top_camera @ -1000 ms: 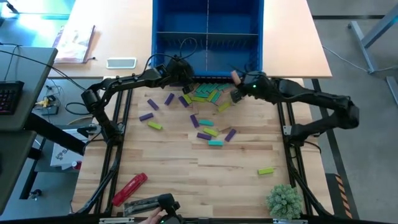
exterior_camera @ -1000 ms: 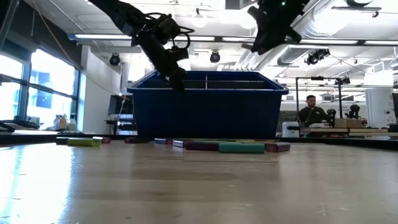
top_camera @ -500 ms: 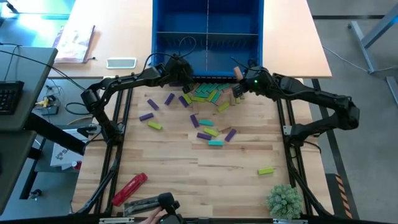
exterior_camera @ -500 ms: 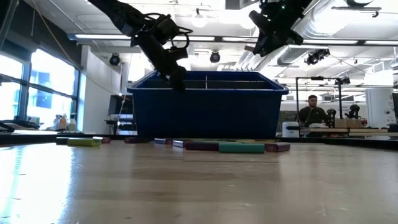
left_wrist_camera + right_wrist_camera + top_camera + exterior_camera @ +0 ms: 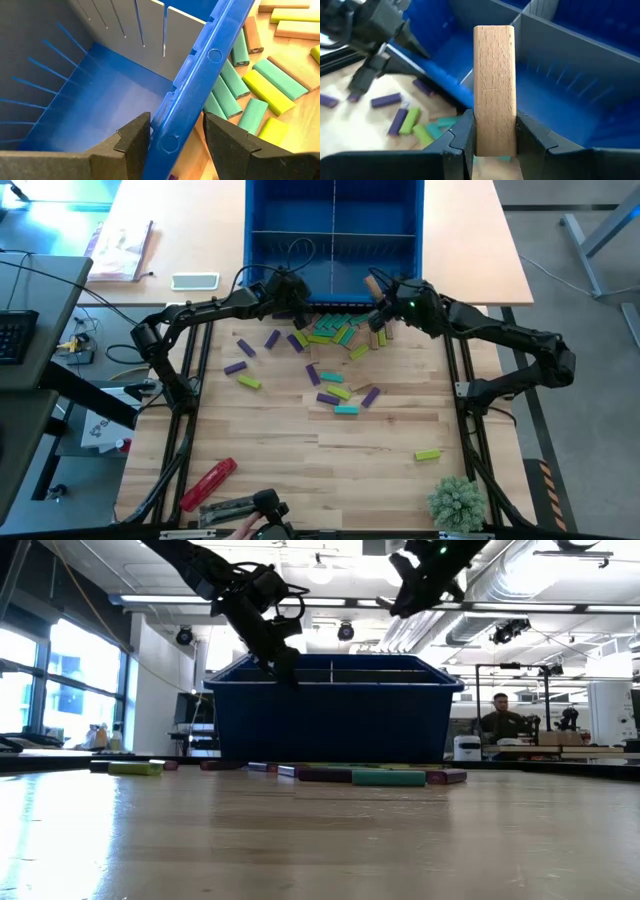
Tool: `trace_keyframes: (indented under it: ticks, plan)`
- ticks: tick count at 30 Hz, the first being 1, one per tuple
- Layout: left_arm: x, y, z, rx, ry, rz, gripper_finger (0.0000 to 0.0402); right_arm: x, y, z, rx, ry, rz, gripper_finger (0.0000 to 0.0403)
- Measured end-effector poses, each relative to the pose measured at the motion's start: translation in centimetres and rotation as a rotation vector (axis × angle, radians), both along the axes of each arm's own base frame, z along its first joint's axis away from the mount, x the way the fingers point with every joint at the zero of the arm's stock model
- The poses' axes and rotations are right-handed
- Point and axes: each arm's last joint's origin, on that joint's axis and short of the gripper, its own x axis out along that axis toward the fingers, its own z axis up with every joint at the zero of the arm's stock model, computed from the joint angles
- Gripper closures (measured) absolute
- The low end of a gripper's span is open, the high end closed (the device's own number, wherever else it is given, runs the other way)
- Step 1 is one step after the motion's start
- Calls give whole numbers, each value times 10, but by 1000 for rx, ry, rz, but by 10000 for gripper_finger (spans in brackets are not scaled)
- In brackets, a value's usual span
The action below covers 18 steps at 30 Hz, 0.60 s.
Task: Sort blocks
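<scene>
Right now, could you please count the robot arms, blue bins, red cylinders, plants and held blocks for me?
Robot arms: 2, left arm and right arm
Blue bin: 1
Red cylinder: 1
Plant: 1
Held blocks: 1, a wooden block in the right tool
Total: 6

A: What lay near the front edge?
B: A red cylindrical tool and a small green plant.
A: And farther back?
B: A phone, a book, 1 seated person.
</scene>
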Motion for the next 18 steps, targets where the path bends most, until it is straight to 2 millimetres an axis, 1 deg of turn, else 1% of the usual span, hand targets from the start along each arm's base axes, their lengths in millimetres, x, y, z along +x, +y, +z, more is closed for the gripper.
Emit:
trace_keyframes:
  ticks: [5, 8, 12, 14, 16, 18]
  plan:
    - [0, 0, 0, 1, -1, 1, 238, 20, -32, -20, -7, 1, 14, 316]
    - [0, 0, 0, 0, 1, 0, 238, 26, -56, -34, -8, -3, -37, 316]
    - [1, -1, 0, -11, -8, -8, 238, 18, -95, -49, -25, -19, -245, 316]
    - [1, -2, 0, -15, -10, -12, 238, 10, -114, -54, 0, -48, -267, 311]
    - [1, -2, 0, -12, -8, -9, 238, 2, -129, -63, 79, -99, -269, 279]
    - [1, -2, 0, -9, -7, -6, 238, -6, -141, -69, 160, -153, -278, 231]
